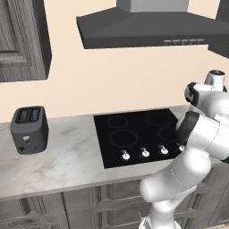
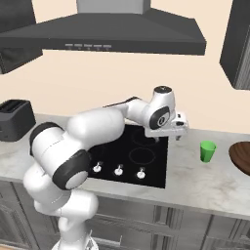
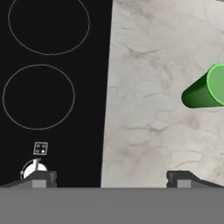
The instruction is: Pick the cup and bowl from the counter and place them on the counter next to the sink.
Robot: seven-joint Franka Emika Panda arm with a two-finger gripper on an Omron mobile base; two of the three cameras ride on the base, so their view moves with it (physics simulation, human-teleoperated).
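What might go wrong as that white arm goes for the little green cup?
The pincer is open above the edge of the black glass cooktop, with the small bright green cup off to one side, not between its tips. Closing too early would likely grab nothing.

The cup is small and upright; a sideways nudge might tip it.

The dark brown wooden bowl sits close beside the cup, so a wide swing may bump it.

Counter (image 2: 205, 180) — veined stone, matt; cooktop (image 2: 141, 156) — glossy black glass; bowl (image 2: 241, 157) wood-grained.
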